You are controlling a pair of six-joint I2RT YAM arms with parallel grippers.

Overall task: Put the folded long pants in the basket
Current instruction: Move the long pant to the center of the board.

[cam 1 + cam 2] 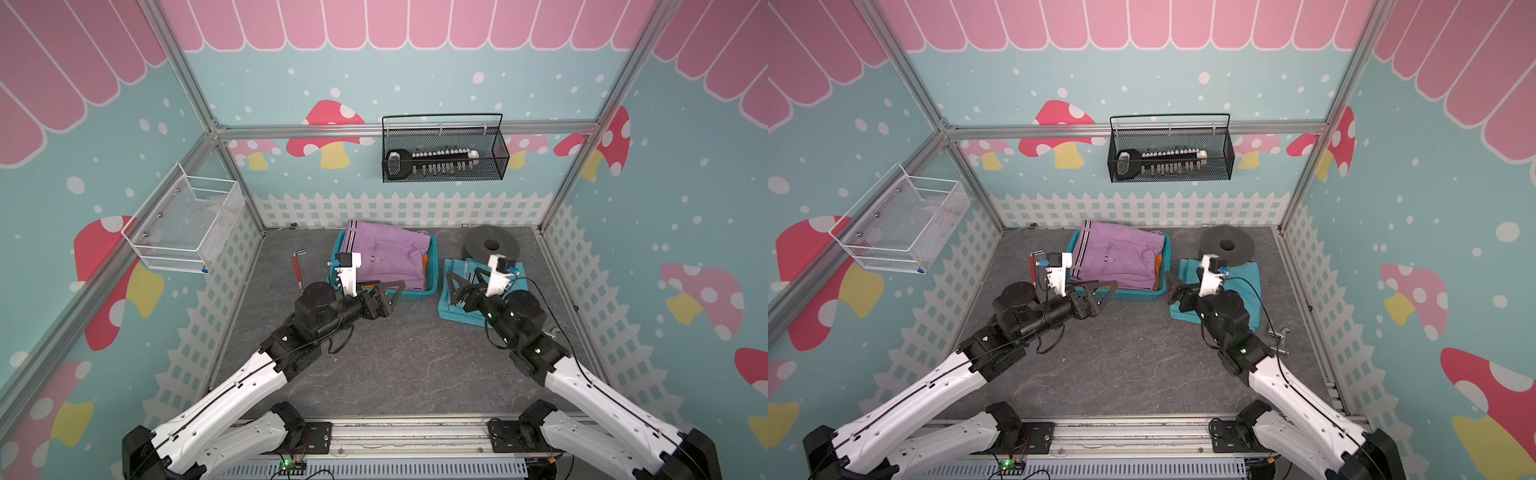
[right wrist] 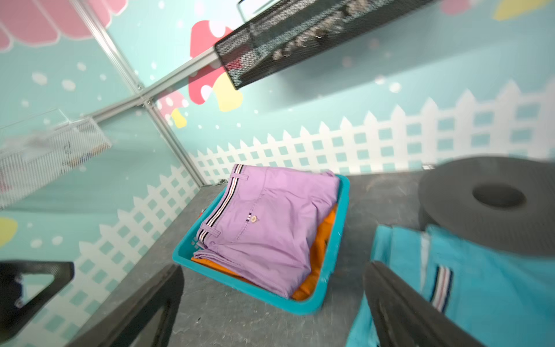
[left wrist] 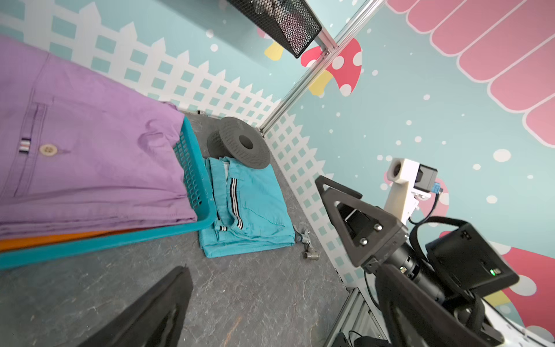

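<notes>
Two folded pairs of long pants occupy the basket (image 3: 105,243): the lilac pants (image 1: 386,259) lie on top, with the striped waistband along the basket's left side in both top views. The orange pants (image 2: 322,240) show beneath them at the right and near edges. The stack rises above the rim. The teal pants (image 3: 258,207) lie flat on the table (image 1: 395,365), just beside the basket's right wall and outside it. A dark grey disc (image 1: 478,243) stands at their far edge, and in the wrist views its rim overlaps the cloth. A metal fitting (image 3: 306,243) lies near the teal pants on the side toward the right wall. A red tool (image 1: 297,272) lies on the table left of the basket, apart from it. The left end effector (image 1: 392,291) hangs at the basket's near edge with its jaws spread wide, grasping nothing. The right end effector (image 1: 463,276) hangs over the near left part of the teal pants, also released and empty. It does not touch the cloth. A black wire-mesh basket (image 1: 444,166) hangs on the back wall above the work area, and a white mesh basket (image 1: 187,226) is mounted on the left wall.
</notes>
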